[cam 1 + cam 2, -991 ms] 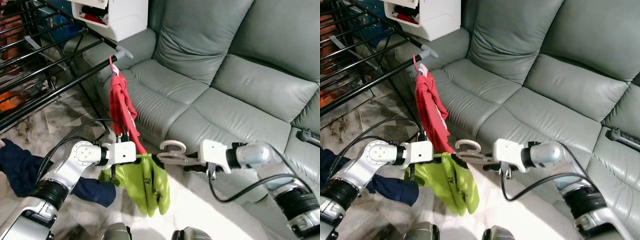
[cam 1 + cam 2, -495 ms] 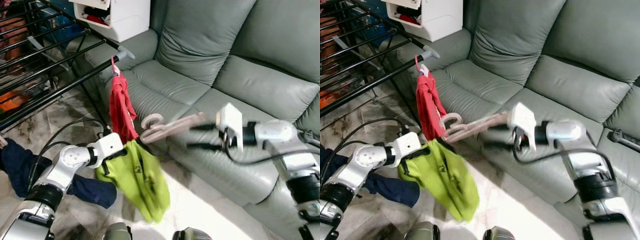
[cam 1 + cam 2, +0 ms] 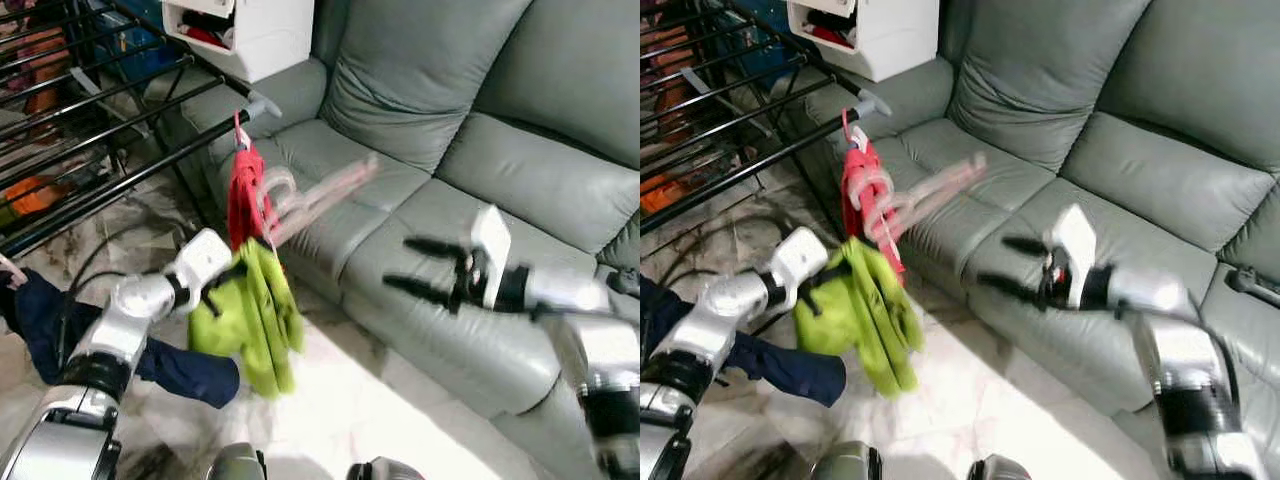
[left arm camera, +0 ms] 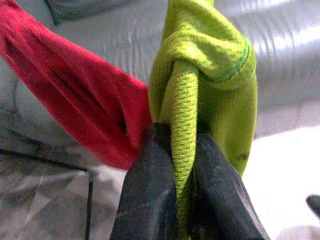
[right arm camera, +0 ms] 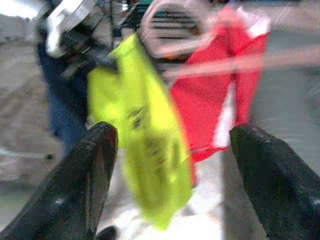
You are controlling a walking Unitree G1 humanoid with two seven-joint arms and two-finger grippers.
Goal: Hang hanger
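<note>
A lime green garment (image 3: 250,310) hangs from a pale pink hanger (image 3: 310,195), which is blurred and tilted up over the sofa's edge. My left gripper (image 3: 232,275) is shut on the green cloth; in the left wrist view the fabric (image 4: 210,75) is pinched between the black fingers (image 4: 150,200). Beside it a red garment (image 3: 243,195) hangs by a red hook from the black rack bar (image 3: 120,190). My right gripper (image 3: 425,268) stands open over the sofa seat, apart from the hanger, with nothing between its fingers (image 5: 90,175).
The grey sofa (image 3: 520,170) takes up the right and back. A drying rack with several black rails (image 3: 70,110) stands at the left, a white cabinet (image 3: 260,30) behind it. Dark blue clothes (image 3: 40,320) lie on the marble floor.
My right gripper has let go of the hanger, opened and risen. My left gripper has lifted the green garment and hanger toward the rack bar.
</note>
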